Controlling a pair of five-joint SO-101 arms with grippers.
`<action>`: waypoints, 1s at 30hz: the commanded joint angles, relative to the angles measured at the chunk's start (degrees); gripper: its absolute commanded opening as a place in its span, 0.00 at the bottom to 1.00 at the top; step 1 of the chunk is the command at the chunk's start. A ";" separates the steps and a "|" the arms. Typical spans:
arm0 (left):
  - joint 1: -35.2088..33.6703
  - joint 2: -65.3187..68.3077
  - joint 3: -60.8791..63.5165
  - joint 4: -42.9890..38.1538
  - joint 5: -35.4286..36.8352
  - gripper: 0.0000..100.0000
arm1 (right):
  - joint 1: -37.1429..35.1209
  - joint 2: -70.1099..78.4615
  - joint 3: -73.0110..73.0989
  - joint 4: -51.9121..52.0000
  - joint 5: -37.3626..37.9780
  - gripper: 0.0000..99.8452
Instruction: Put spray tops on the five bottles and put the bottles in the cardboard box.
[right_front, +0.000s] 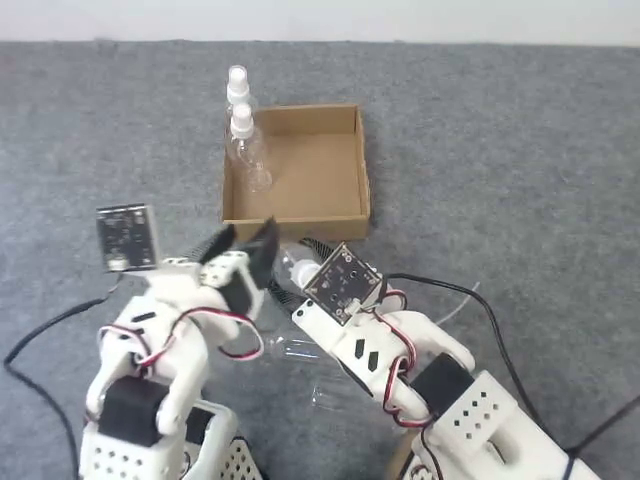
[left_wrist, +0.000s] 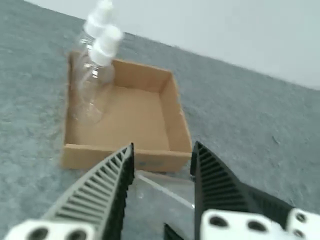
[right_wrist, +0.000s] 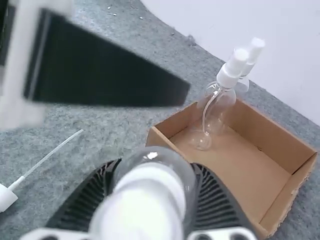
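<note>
Likely a robot lab: grey carpet (right_front: 520, 150) meeting a plain white wall (right_front: 400, 18).

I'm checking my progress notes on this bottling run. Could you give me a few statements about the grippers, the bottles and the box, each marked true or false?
1. The right gripper is shut on a clear bottle. True.
2. The left gripper also grips a bottle. False: it is open and empty, in front of the cardboard box.
3. The cardboard box holds five bottles. False: just two topped bottles stand at its left side.
4. Those two topped bottles lie flat. False: they stand upright.
5. A loose spray top lies on the carpet. True.
</note>
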 joint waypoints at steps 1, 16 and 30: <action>-6.42 -0.62 -3.56 -0.26 1.49 0.18 | 0.57 -1.45 -1.23 -1.98 0.62 0.01; -25.93 -0.62 4.18 -7.65 10.11 0.18 | 0.57 -1.45 -1.76 -1.36 0.26 0.01; -29.63 -0.62 15.87 -7.65 10.11 0.03 | 0.57 -1.36 -7.65 7.08 0.26 0.01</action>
